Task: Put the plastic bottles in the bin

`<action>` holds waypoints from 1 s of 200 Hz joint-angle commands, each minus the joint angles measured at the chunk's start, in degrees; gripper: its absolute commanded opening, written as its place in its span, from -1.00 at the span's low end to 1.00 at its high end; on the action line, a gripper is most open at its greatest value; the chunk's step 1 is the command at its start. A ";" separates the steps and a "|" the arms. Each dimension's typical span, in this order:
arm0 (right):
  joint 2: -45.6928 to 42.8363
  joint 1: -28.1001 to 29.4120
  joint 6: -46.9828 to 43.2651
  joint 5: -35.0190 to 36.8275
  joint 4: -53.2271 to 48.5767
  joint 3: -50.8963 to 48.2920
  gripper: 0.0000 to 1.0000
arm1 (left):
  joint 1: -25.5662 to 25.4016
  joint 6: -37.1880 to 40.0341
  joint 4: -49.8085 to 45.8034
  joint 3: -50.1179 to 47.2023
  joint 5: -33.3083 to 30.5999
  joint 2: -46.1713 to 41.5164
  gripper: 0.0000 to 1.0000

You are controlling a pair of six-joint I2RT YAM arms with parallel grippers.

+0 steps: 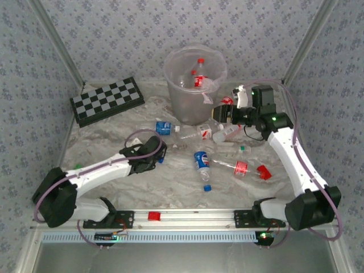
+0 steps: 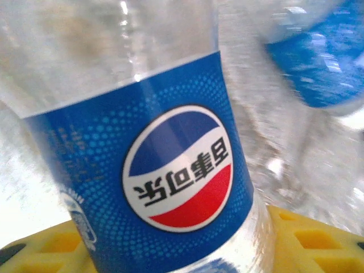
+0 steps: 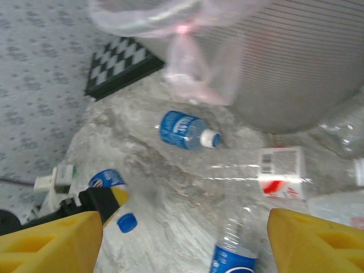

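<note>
A clear plastic bottle (image 2: 170, 170) with a blue Pepsi label sits between my left gripper's yellow fingers (image 2: 310, 242), which are shut on it. From above, the left gripper (image 1: 156, 154) is low on the table, left of centre. The bin (image 1: 196, 91) stands at the back with a red-capped bottle (image 1: 199, 77) inside. My right gripper (image 1: 223, 114) hovers open just right of the bin, nothing between its fingers (image 3: 313, 239). Several bottles lie loose: a blue-label one (image 1: 164, 127), a red-and-white one (image 1: 205, 132), a Pepsi one (image 1: 201, 161) and a red-label one (image 1: 240, 168).
A chessboard (image 1: 107, 101) lies at the back left. The front Pepsi bottle has its blue cap (image 1: 207, 187) on, and a red piece (image 1: 264, 172) lies near the front bottles. A small red block (image 1: 153, 215) sits on the front rail. The bin's liner knot (image 3: 187, 68) hangs over its side.
</note>
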 commanded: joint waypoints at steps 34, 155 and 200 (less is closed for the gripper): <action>-3.21 1.23 0.46 -8.62 3.59 -1.30 0.56 | 0.83 39.24 15.20 0.32 4.95 -12.05 -0.58; 4.68 11.50 3.01 -12.41 6.81 3.78 0.58 | 6.28 67.06 24.22 8.58 49.29 -3.72 -0.82; 9.29 13.61 1.64 -11.17 5.68 6.35 0.65 | 6.29 66.80 27.67 8.88 52.73 -2.27 -0.80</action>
